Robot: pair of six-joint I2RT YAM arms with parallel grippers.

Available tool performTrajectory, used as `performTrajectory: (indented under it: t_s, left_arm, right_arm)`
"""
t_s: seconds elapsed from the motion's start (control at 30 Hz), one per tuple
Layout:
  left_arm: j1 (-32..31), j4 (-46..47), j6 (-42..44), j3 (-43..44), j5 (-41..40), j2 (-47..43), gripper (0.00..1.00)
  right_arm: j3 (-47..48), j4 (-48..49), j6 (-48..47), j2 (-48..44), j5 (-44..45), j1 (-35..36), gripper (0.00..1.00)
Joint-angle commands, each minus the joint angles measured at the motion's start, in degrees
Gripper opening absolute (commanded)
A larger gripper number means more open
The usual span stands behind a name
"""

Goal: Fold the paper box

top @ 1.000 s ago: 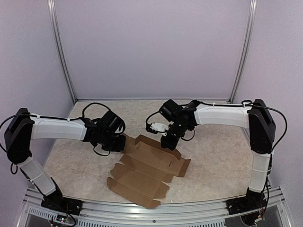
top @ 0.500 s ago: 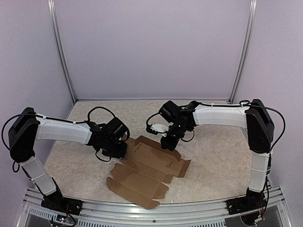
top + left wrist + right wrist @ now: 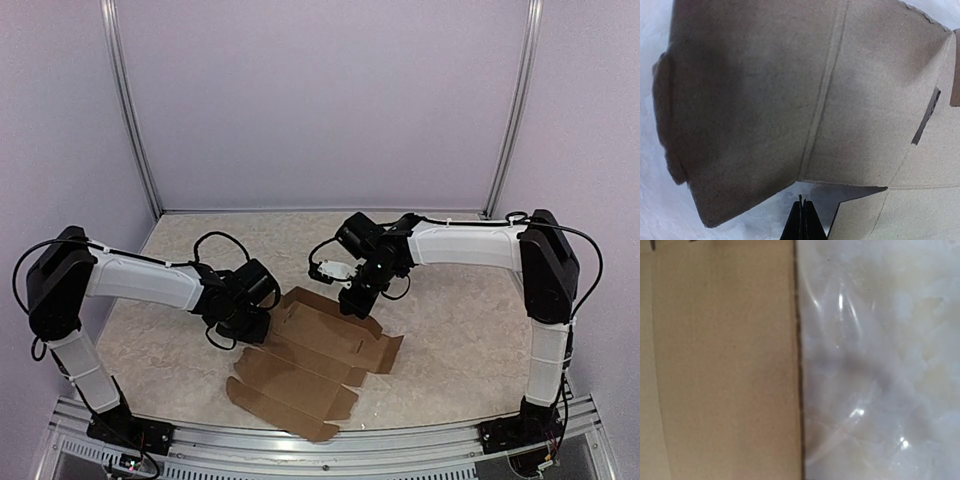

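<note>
Marbled table bears the box as left gripper, clenched, nudges its left flap, seemingly to raise it, while right gripper, grip unreadable, hovers over its far edge.

Cropped by the left wrist view's bottom edge: all of the left pincer but its dark tips, pressed together. Ahead of it, cut at top and right, blurred in shadow leftward: the paper box. From above, too small and dark to judge: the opening of the right pincer.
</note>
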Motion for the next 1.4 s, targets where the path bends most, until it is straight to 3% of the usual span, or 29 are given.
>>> performTrajectory:
  t_s: [0.0, 0.43, 1.37]
  left_arm:
    - [-1.3, -0.9, 0.5, 0.8, 0.5, -0.8, 0.0]
    - [-5.3, 1.5, -1.3, 2.8, 4.8, -3.2, 0.0]
    - [-8.1, 8.5, -4.4, 0.2, 7.3, 5.8, 0.0]
  right_arm:
    - [-0.6, 1.5, 1.0, 0.7, -0.4, -0.4, 0.0]
    - [-0.7, 2.7, 2.3, 1.4, 1.3, -0.4, 0.0]
    - [-2.5, 3.6, 2.4, 0.5, 2.7, -0.4, 0.0]
